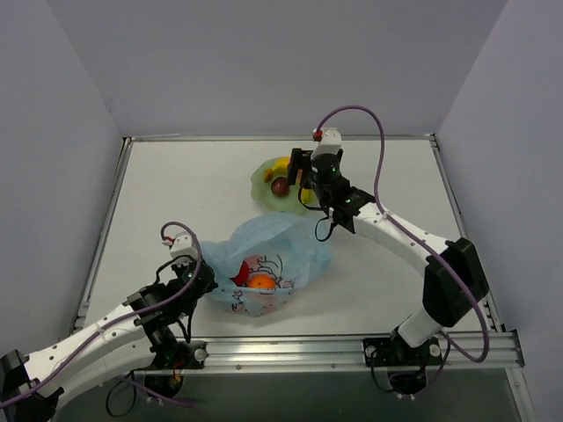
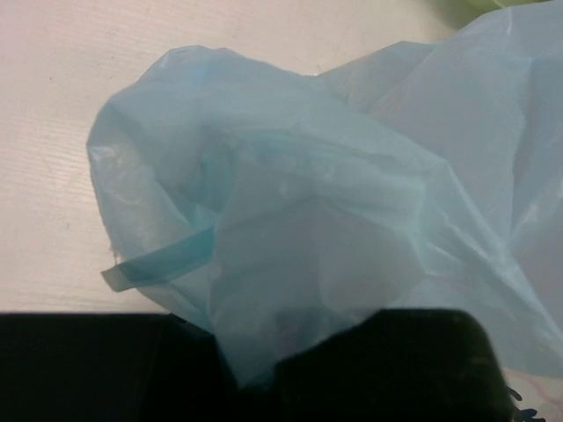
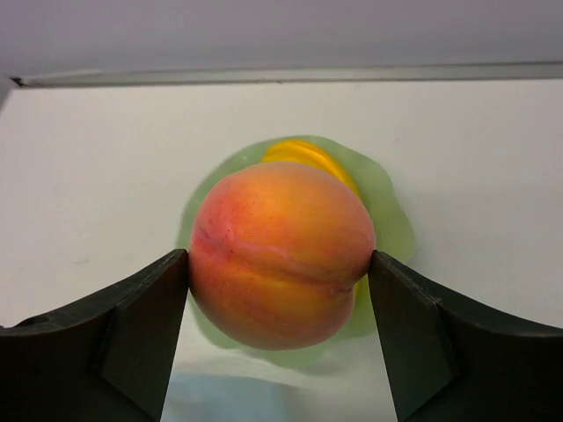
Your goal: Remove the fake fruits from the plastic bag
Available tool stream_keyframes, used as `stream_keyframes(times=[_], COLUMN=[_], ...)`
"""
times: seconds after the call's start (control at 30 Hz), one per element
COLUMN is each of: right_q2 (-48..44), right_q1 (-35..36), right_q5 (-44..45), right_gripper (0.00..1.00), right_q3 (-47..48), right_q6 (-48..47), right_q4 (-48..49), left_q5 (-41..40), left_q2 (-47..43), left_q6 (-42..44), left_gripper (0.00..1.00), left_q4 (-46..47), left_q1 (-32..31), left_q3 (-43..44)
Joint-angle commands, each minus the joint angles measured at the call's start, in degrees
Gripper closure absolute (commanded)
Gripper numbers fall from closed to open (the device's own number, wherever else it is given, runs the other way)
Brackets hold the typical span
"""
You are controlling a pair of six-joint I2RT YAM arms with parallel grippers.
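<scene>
The light-blue plastic bag [image 1: 264, 259] lies near the table's front middle, with an orange [image 1: 260, 281] and a red fruit [image 1: 239, 274] showing through it. My left gripper [image 1: 201, 280] is shut on a fold of the bag [image 2: 290, 255] at its left edge. My right gripper [image 1: 302, 173] is shut on the peach-coloured fruit [image 3: 281, 255] and holds it above the pale green bowl [image 3: 387, 220]. The bowl [image 1: 264, 187] holds the yellow banana [image 1: 280, 165] and a small dark red-brown fruit [image 1: 279, 185]. The banana [image 3: 303, 151] shows behind the peach.
Grey walls enclose the table on three sides. A metal rail [image 1: 334, 350] runs along the front edge by the arm bases. White table surface [image 1: 176, 193] spreads left of the bowl and bag.
</scene>
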Motion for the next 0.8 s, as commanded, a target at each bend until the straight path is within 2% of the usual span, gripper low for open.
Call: stream_keyframes(times=[0.0, 0.07, 0.23, 0.37, 0.5, 0.53, 0.57, 0.63, 0.67, 0.77], right_q2=[4.85, 8.71, 15.23, 20.58, 23.76, 23.85, 23.76, 23.33, 22.19, 18.07], right_q1=[-4.79, -6.9, -7.08, -6.73, -6.47, -6.38, -6.29, -6.29, -6.38, -6.56], right_q5=[-2.57, -5.47, -8.99, -9.0, -9.79, -9.87, -10.22, -9.88, -9.35, -7.86], right_gripper=[0.71, 0.71, 0.69, 0.69, 0.62, 0.57, 0.44, 0.32, 0.22, 0.12], right_q3=[2.8, 3.76, 6.4, 7.19, 9.66, 9.75, 9.92, 10.36, 10.28, 10.27], right_q6=[-1.87, -1.7, -0.91, 0.59, 0.67, 0.59, 0.76, 1.02, 1.11, 0.76], right_q4=[4.96, 5.67, 6.82, 8.21, 6.73, 6.9, 6.9, 5.68, 4.89, 2.26], left_q5=[0.04, 0.48, 1.45, 1.71, 2.94, 3.73, 4.17, 4.79, 5.22, 6.63], left_q2=[2.31, 2.31, 2.66, 3.71, 4.6, 4.95, 5.12, 5.39, 5.82, 6.18], left_q6=[-0.9, -0.38, 1.04, 1.91, 3.41, 4.02, 4.29, 4.81, 4.99, 5.87], left_gripper=[0.98, 0.98, 0.98, 0.98, 0.98, 0.98, 0.98, 0.98, 0.98, 0.98], left_q4=[-1.02, 0.64, 3.37, 4.87, 8.03, 9.34, 10.05, 11.46, 11.99, 14.88], left_q1=[0.47, 0.47, 0.82, 0.91, 1.0, 1.0, 1.0, 1.0, 1.08, 1.0], left_q3=[2.52, 1.91, 0.59, 0.76, 0.76, 0.68, 0.5, 0.32, 0.24, -0.11])
